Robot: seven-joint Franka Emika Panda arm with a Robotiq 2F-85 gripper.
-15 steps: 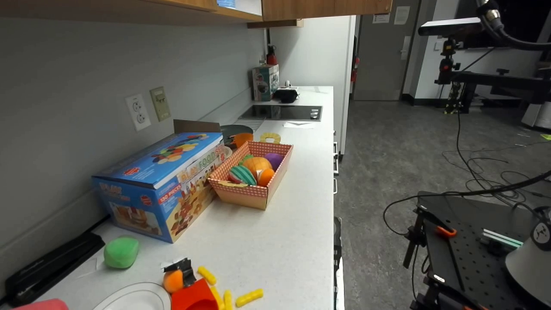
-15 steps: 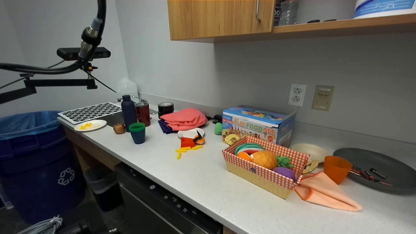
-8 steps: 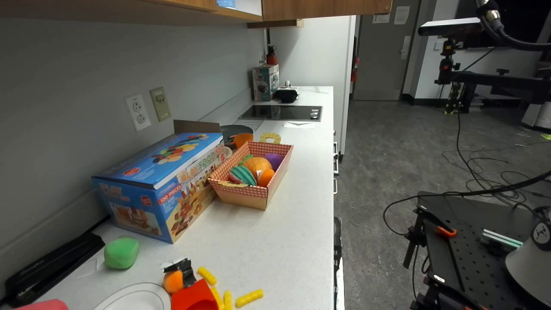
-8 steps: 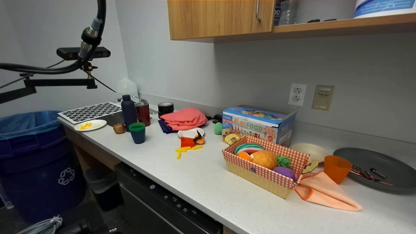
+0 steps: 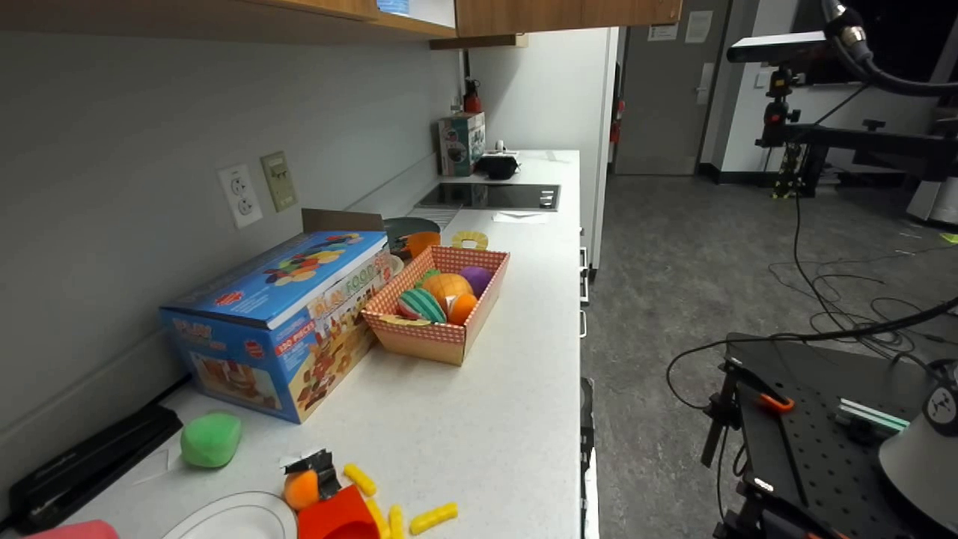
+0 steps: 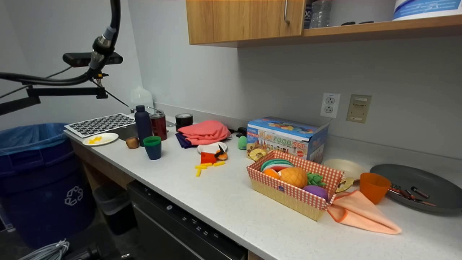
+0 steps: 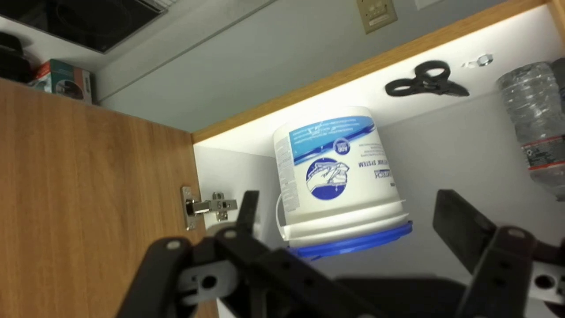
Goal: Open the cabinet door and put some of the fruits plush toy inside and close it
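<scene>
Several plush fruits (image 6: 293, 177) sit inside the checked basket (image 6: 285, 201); the cabinet door (image 7: 88, 207) stands open; the gripper (image 7: 348, 195) has its jaws spread.

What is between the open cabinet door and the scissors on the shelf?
In the wrist view, a white blue-lidded bucket stands between the cabinet door and the scissors; a metal hinge sits at the door's edge.

The box (image 6: 287, 135) along the wall edge of the tabletop (image 6: 216, 195) read "PLAY FOOD SET", and its label (image 5: 296, 335) said "PIECES" after a blurred number. "00" showed on a dark container (image 6: 307, 14). A recycling sign (image 6: 73, 196) marked the blue bin (image 6: 32, 195) beside a tabletop corner. In the wrist view, the bucket (image 7: 340, 176) bore "SYSTEM", upside down.
</scene>
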